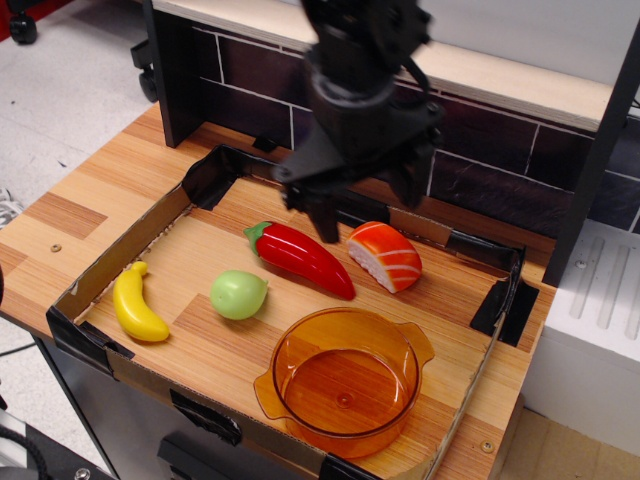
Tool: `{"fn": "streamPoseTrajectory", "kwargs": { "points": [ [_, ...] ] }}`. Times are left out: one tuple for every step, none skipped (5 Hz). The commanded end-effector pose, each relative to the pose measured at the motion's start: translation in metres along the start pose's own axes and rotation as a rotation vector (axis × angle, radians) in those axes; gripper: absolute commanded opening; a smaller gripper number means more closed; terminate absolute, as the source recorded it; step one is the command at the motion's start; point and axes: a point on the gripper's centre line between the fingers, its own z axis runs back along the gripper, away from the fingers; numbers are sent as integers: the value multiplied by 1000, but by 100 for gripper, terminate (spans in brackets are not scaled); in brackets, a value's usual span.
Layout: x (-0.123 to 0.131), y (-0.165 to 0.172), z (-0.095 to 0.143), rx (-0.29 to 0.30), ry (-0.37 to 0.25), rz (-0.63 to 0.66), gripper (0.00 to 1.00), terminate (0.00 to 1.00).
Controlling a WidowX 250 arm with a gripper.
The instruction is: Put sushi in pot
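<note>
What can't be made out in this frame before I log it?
- End effector: motion-blurred, so finger detail is unclear; whether it has reached the sushi cannot be told.
- Arm: cut off by the top edge.
- Back wall of the tray: partly hidden behind the end effector.
- Pot: both handles seen.

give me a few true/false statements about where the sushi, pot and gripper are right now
1. The sushi is already inside the pot. False: it lies on the tray floor behind the pot, which is empty.
2. The gripper is open, above the tray near the sushi. True.
3. The red pepper lies left of the sushi. True.
4. The gripper is holding the banana. False: it holds nothing; the banana lies at the tray's left end.
</note>
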Motion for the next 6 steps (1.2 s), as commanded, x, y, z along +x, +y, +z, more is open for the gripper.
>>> {"fn": "streamPoseTrajectory", "kwargs": {
  "points": [
    [14, -18, -8, 15, 34, 97, 100, 0],
    [12, -17, -19, 54, 39, 112, 100, 0],
    [9, -16, -31, 75, 50, 117, 100, 0],
    [6, -12, -43, 103, 50, 116, 100, 0],
    [5, -12, -51, 107, 43, 100, 100, 0],
    [6, -18, -51, 95, 51, 84, 100, 0]
  ]
}}
